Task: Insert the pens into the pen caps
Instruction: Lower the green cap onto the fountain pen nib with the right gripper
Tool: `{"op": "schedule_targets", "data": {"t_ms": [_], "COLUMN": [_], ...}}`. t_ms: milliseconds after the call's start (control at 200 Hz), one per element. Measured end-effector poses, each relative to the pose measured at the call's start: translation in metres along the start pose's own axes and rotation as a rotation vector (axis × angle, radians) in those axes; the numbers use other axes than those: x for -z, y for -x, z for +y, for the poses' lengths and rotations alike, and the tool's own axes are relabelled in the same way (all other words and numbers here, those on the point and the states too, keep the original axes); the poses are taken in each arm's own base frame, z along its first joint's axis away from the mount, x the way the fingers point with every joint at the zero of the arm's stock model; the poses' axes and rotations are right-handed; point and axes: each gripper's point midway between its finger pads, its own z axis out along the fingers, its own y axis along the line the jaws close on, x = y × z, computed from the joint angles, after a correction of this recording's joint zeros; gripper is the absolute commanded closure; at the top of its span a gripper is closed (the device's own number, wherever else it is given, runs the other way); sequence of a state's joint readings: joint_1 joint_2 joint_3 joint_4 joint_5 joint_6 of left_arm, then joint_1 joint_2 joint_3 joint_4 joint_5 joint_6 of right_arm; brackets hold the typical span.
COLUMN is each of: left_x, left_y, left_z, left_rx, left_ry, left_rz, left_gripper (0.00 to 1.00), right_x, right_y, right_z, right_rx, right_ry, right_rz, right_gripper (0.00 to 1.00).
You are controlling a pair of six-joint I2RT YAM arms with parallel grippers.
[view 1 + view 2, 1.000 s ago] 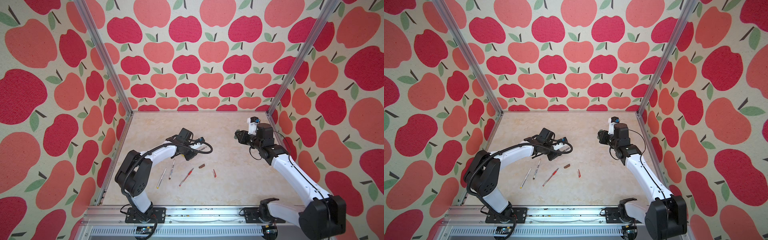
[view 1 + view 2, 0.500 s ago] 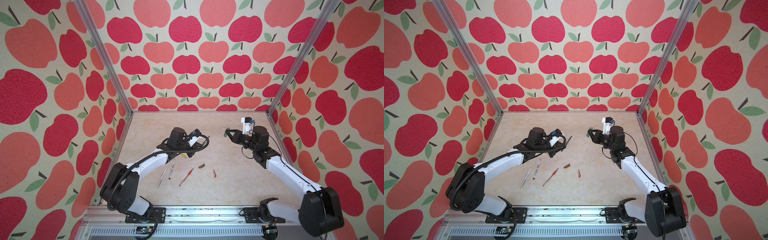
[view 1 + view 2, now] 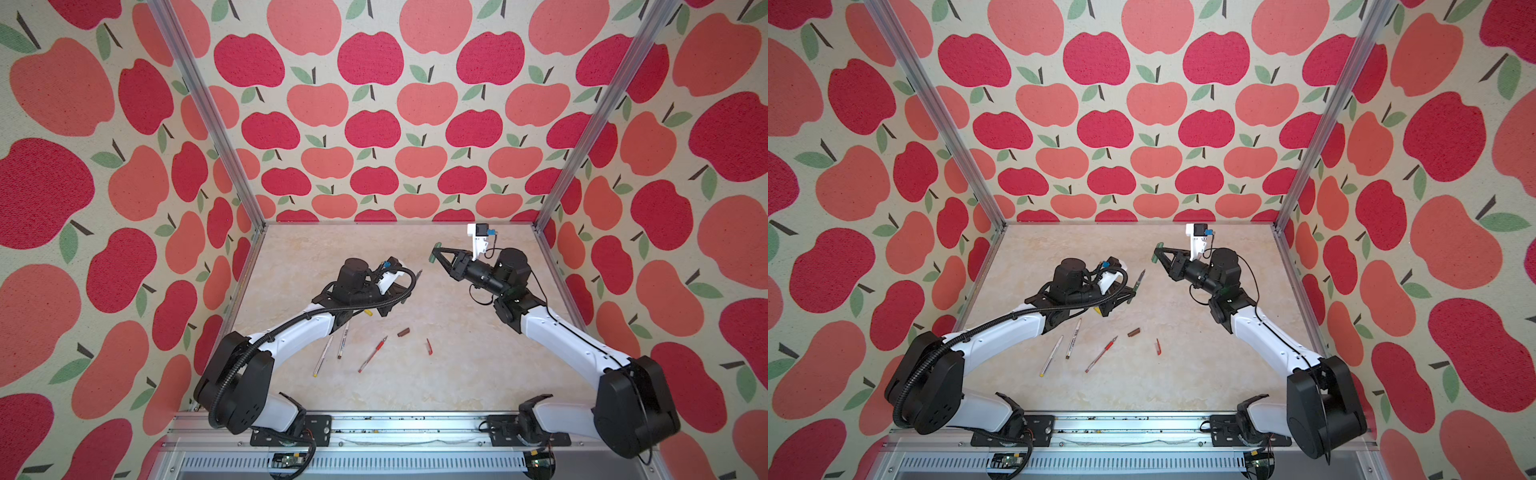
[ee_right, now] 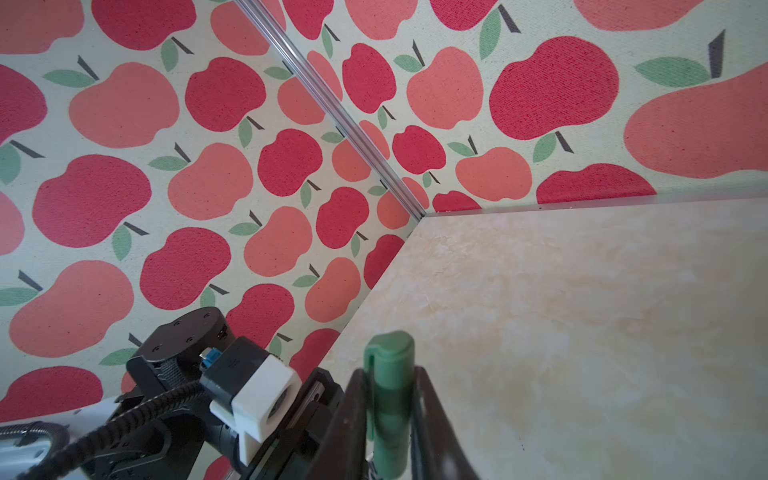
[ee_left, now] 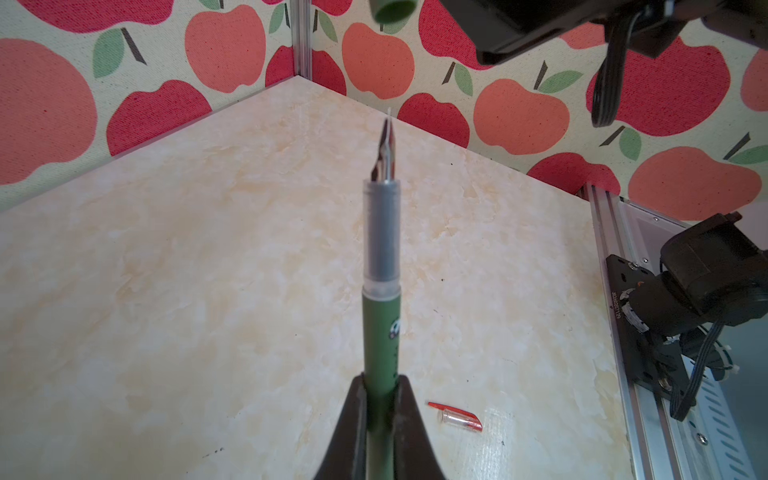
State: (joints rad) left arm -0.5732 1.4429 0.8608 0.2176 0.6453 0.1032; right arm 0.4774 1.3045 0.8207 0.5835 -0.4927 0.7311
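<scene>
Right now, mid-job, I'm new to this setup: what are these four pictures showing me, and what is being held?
Two robot arms work at a table. Two pictures look down from overhead, side by side. The other two come from a camera on each arm's wrist. The left gripper is shut on a green pen, nib pointing outward. The right gripper is shut on a green cap, held apart from the pen. Lying on the table are two white pens, a red pen, a brown cap and a red cap.
</scene>
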Motion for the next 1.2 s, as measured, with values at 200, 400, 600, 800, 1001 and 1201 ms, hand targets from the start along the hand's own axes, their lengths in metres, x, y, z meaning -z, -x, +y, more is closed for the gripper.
{"op": "schedule_targets", "data": {"t_ms": [200, 400, 600, 800, 1001, 1201], "left_x": [0.003, 0.006, 0.005, 0.005, 0.005, 0.005], "left_y": [0.005, 0.009, 0.009, 0.009, 0.009, 0.009], "left_z": [-0.002, -0.004, -0.005, -0.005, -0.006, -0.006], "left_rx": [-0.005, -0.013, -0.014, -0.015, -0.016, -0.016], "left_ry": [0.001, 0.003, 0.0, -0.001, -0.002, -0.002], "left_rz": [-0.02, -0.032, -0.031, -0.031, -0.03, -0.03], "left_gripper": [1.0, 1.0, 1.0, 1.0, 1.0, 1.0], "right_x": [-0.004, -0.005, -0.006, -0.007, -0.008, -0.007], "right_y": [-0.001, -0.002, -0.004, -0.006, -0.011, -0.016], "right_z": [0.014, 0.017, 0.02, 0.02, 0.017, 0.013], "right_rx": [0.022, 0.025, 0.024, 0.023, 0.016, 0.012], "right_ry": [0.051, 0.061, 0.068, 0.07, 0.063, 0.057], "right_rz": [-0.005, -0.003, 0.003, 0.008, 0.018, 0.026], "right_gripper": [0.81, 0.81, 0.81, 0.81, 0.81, 0.81]}}
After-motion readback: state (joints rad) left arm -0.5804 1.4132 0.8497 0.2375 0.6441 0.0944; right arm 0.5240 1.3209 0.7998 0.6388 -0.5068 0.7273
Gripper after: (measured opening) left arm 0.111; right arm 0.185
